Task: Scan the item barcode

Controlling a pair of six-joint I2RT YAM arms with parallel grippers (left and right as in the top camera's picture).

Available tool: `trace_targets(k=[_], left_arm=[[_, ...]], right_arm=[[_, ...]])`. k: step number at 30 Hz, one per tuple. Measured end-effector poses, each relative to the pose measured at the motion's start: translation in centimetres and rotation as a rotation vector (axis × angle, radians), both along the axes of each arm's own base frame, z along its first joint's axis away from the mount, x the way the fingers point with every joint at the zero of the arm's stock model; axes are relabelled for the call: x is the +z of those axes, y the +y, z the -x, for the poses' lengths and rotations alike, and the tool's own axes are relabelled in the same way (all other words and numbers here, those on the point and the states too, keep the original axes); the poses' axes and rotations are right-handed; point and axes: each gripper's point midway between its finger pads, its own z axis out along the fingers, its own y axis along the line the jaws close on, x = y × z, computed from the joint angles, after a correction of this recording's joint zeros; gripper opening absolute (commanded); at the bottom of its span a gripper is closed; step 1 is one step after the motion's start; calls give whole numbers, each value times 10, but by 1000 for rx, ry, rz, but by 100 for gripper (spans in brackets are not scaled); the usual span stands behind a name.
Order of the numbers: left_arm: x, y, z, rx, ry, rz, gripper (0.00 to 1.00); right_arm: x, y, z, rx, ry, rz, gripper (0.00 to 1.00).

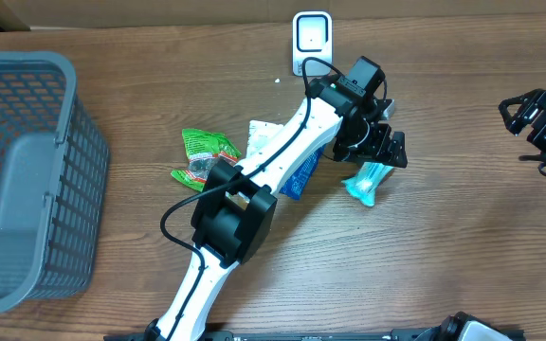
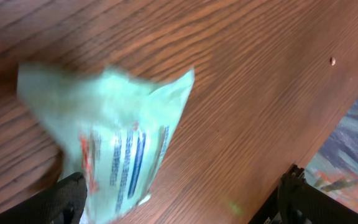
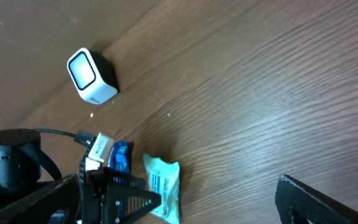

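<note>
While the teal packet [image 1: 366, 182] is falling toward the counter [image 1: 444, 265] just beneath the left tool [image 1: 375, 152], the overhead view is showing it apart from the white scanner [image 1: 312, 40] standing at the far edge. I am therefore judging the scan as not shown done. The packet likely needs lifting again and presenting to the scanner. A green snack bag [image 1: 207, 156], a blue packet [image 1: 301, 177] and a white packet [image 1: 265, 135] are crowding under the left arm, and a grey basket [image 1: 27, 180] is sitting far left. The right tool [image 1: 536, 116] is hanging at the right edge.

From the left wrist, the jaws are standing wide apart and gripping nothing. The blurred packet is falling printed side up beside one finger [image 2: 67, 199].

From the right wrist, that tool is also gaping wide and empty. The left arm itself is lying between packet and scanner.
</note>
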Motion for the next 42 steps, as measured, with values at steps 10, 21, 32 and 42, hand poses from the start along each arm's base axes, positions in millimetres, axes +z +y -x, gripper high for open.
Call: trace_targets(k=[10, 21, 32, 42], left_arm=[[105, 67, -59, 95, -126, 35, 93], [247, 212, -82, 384, -535, -156, 100], [292, 274, -78, 524, -726, -333, 100], [225, 324, -89, 572, -494, -490, 100]], right_arm=[[-21, 36, -7, 86, 66, -46, 100], [-117, 115, -31, 311, 360, -128, 99], [-197, 158, -35, 370, 574, -138, 95], [-226, 173, -26, 296, 676, -85, 92]])
